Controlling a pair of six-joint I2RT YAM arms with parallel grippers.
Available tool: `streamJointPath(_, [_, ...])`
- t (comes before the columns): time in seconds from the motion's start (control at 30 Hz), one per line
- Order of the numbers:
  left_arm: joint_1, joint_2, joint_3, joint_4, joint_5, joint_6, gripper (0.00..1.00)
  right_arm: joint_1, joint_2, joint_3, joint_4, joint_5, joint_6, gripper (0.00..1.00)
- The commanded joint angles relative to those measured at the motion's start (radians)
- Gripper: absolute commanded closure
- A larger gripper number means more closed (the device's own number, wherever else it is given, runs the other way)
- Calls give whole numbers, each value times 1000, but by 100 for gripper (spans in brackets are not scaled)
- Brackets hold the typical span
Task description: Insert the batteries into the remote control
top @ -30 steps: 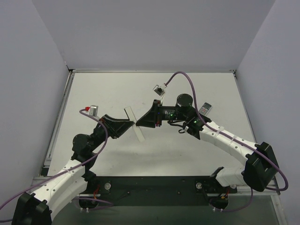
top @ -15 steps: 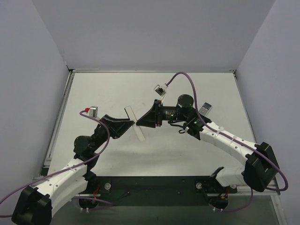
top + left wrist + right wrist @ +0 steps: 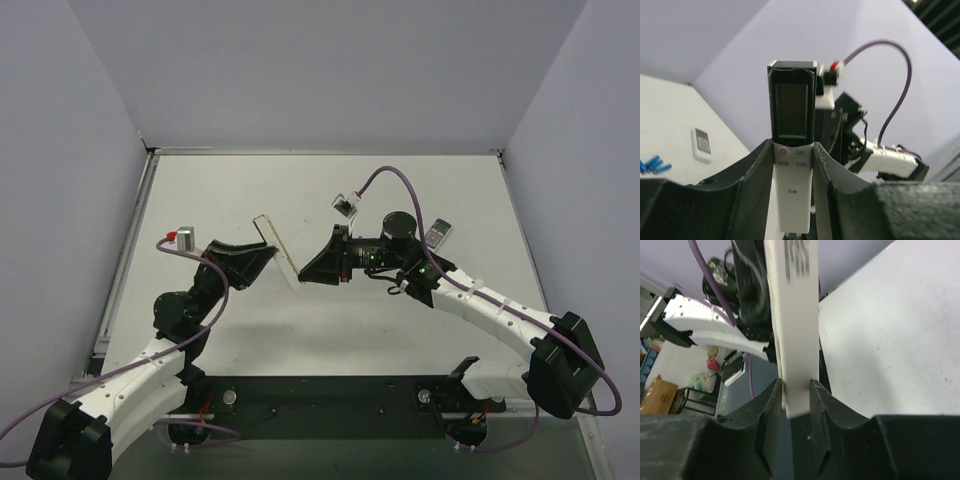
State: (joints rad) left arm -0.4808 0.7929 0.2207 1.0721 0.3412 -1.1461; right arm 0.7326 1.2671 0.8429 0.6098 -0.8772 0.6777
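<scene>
Holding remote control (image 3: 276, 246) aloft: left tool (image 3: 268, 257), right tool (image 3: 304, 271) both clenched on it.

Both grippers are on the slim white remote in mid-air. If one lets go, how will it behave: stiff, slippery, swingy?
Probably stiff: the remote control runs straight between the left gripper and right gripper, no sag. Its smooth white casing looks slippery, and the right gripper pinches only the end, so it might pivot. Likely light, being so slim.

White plastic remote control (image 3: 793, 200), glossy dark screen (image 3: 791, 111), grainy matt black tool fingers (image 3: 747, 190), matt table (image 3: 220, 190)
</scene>
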Motion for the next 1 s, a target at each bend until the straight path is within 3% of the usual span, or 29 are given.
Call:
streamJointPath(0.0, [28,-46,52,163,-169,11,100,14,-37,-45,-42,-105,-26,84])
streamJointPath(0.27, [39,-58,39,117,-148,5,100,13,-52,-30,-53,-71,-44,92])
streamJointPath(0.4, [39,-67,-7,75,-140,2,100,10,-49,10,-143,-36,-107,94])
streamJointPath(0.6, [41,-127,-43,-216,-186,120,100,-36,-31,15,-280,113,-132,96])
streamJointPath(0.77, [42,-130,-104,-238,-177,120,100,-50,-43,19,-421,185,-216,80])
streamJointPath(0.97, [41,-98,-130,-170,-142,86,100,-45,-31,-10,-302,84,-150,38])
